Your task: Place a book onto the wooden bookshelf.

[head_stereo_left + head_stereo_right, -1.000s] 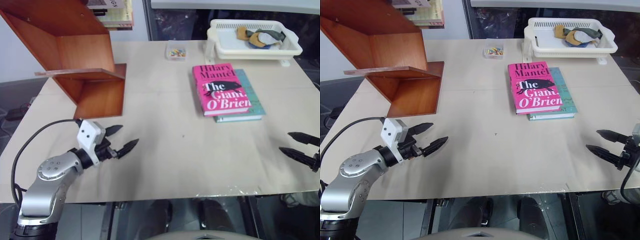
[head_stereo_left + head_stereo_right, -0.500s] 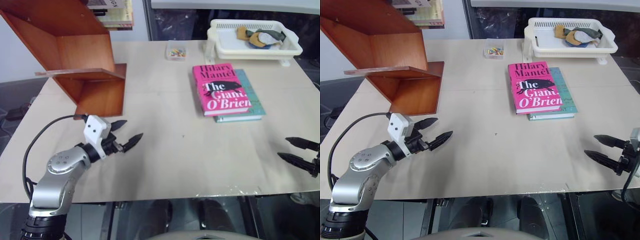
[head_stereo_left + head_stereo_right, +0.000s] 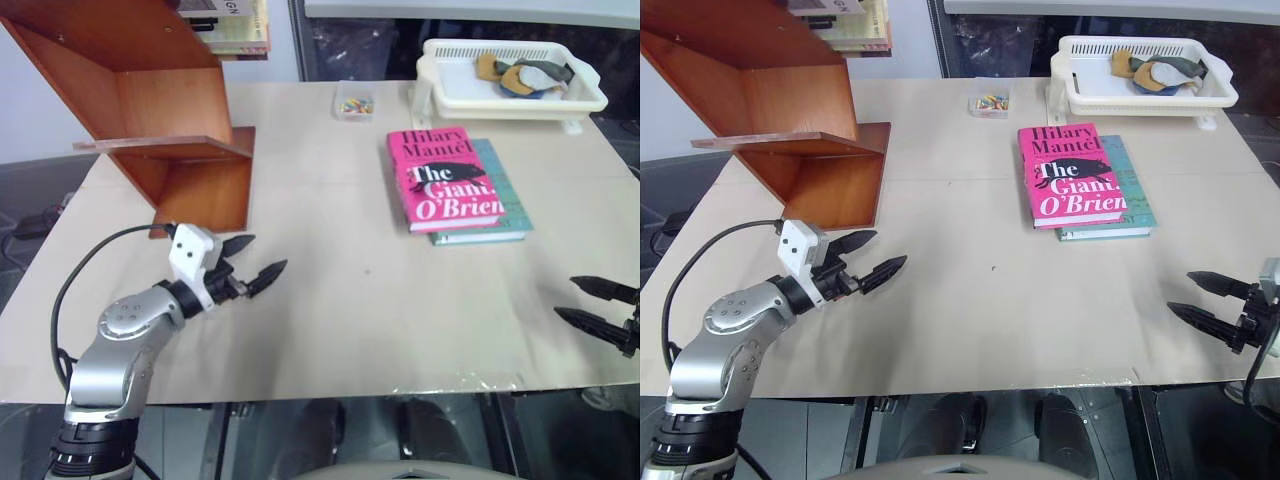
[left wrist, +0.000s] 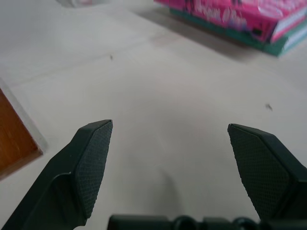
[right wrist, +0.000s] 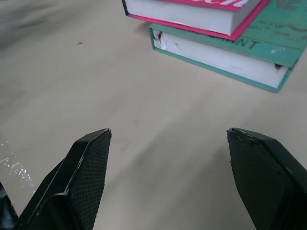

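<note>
The pink book (image 3: 440,178) lettered "Hilary Mantel The Giant, O'Brien" lies flat on a teal-green book (image 3: 500,205) at the table's right centre. The wooden bookshelf (image 3: 150,110) of slanted reddish-brown boards stands at the far left. My left gripper (image 3: 253,256) hovers open over the table just in front of the shelf's lowest compartment, pointing toward the books and far from them. My right gripper (image 3: 590,304) is open near the table's right front edge, empty. In the right wrist view both books (image 5: 211,19) lie ahead of its fingertips (image 5: 91,158).
A white plastic basket tray (image 3: 445,85) with cloth items stands at the back right. A small clear box of coloured bits (image 3: 353,102) sits at the back centre. Some books rest on top of the shelf (image 3: 235,25). Bare tabletop (image 3: 350,290) spreads between the grippers.
My left gripper has moved forward and toward the table's middle, staying open. The right gripper has barely shifted. The books lie as before.
</note>
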Available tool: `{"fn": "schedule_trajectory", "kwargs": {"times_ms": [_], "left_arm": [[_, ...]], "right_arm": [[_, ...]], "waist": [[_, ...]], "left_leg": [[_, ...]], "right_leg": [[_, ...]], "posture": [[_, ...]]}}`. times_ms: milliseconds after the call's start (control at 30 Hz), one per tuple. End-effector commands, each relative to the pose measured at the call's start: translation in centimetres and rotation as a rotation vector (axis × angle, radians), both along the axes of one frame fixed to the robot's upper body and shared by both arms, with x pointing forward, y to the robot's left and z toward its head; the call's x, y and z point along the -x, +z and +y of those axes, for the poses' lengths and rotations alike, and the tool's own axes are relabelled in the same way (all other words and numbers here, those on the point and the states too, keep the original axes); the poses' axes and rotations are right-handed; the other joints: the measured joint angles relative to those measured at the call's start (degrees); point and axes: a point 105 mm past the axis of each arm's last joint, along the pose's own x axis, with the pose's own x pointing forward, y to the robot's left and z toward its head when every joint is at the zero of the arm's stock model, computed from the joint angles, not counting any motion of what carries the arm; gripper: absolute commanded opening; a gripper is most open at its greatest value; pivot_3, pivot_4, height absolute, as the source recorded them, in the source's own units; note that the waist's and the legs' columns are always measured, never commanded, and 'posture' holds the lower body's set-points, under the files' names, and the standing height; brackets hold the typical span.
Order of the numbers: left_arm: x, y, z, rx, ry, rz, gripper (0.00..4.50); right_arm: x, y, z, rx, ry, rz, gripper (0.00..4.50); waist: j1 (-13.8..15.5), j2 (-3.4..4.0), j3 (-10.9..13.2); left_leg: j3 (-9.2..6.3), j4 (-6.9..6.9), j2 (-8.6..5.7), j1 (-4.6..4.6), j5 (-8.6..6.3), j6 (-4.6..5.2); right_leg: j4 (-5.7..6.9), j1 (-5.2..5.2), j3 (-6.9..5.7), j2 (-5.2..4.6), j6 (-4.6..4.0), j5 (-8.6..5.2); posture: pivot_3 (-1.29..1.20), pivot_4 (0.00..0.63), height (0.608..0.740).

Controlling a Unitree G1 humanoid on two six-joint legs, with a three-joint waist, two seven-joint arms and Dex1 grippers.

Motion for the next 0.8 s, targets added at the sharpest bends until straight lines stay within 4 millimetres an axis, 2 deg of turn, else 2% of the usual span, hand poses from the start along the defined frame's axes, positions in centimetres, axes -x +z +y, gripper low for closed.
{"fn": "schedule_trajectory", "kwargs": {"times_ms": [33,167,300,367,467,567,667,800], "left_arm": [[-3.1,0.2,-3.4,0.105,-0.059,0.077,4.26],[-6.8,1.0,-7.8,0.189,-0.134,0.136,4.26],[-10.8,1.7,-12.3,0.239,-0.148,0.215,4.26],[-11.7,1.8,-13.6,0.279,-0.149,0.267,4.26],[-12.4,2.4,-15.6,0.379,-0.19,0.345,4.26],[-12.6,2.2,-17.3,0.375,-0.203,0.384,4.26],[-12.6,2.4,-19.1,0.453,-0.195,0.483,4.26],[-12.4,3.0,-20.5,0.519,-0.201,0.539,4.26]], "right_arm": [[0.2,1.7,0.6,-0.017,0.009,-0.066,3.93],[0.3,2.9,1.4,-0.034,0.01,-0.122,3.93],[1.6,3.7,2.5,-0.033,0.022,-0.143,3.93],[1.9,3.9,2.9,-0.032,0.021,-0.15,3.93],[2.3,4.5,3.5,-0.042,0.015,-0.165,3.93],[2.5,5.0,4.1,-0.04,0.012,-0.174,3.93],[2.9,5.2,4.2,-0.028,-0.009,-0.186,3.93],[3.3,4.9,3.9,-0.021,-0.039,-0.181,3.93]], "waist": [[0.27,-0.03,0.01],[0.1,-0.07,0.02],[-0.2,-0.15,0.06],[-0.6,-0.18,0.08],[-0.83,-0.2,0.09],[-0.79,-0.22,0.11],[-0.49,-0.27,0.13],[-0.4,-0.35,0.18]], "left_leg": [[-0.03,0.01,-0.03,0.02,0.01,0.0],[-0.02,0.06,-0.11,0.02,0.03,-0.02],[-0.08,0.06,-0.15,-0.1,0.15,-0.21],[-0.11,0.07,-0.16,-0.25,0.15,-0.21],[0.0,0.08,-0.16,-0.39,0.16,-0.2],[0.03,0.08,-0.14,-0.58,0.17,-0.22],[0.04,0.11,-0.15,-0.72,0.17,-0.23],[0.02,0.18,-0.19,-0.79,0.17,-0.22]], "right_leg": [[0.01,0.06,-0.03,0.0,0.01,0.0],[0.06,0.07,-0.25,0.06,0.03,0.01],[0.0,0.0,-0.35,0.2,0.05,0.0],[-0.03,-0.11,-0.39,0.2,0.05,0.0],[0.0,-0.32,-0.25,0.19,0.06,-0.01],[0.12,-0.59,-0.21,0.24,0.07,-0.01],[0.19,-0.7,-0.2,0.26,0.07,-0.01],[0.2,-0.71,-0.23,0.22,0.07,-0.01]], "posture": [[0.0,0.15,0.74],[0.0,0.15,0.74],[0.0,0.15,0.74],[0.0,0.15,0.74],[0.0,0.15,0.74],[0.0,0.15,0.74],[0.0,0.15,0.74],[0.0,0.15,0.74]]}}
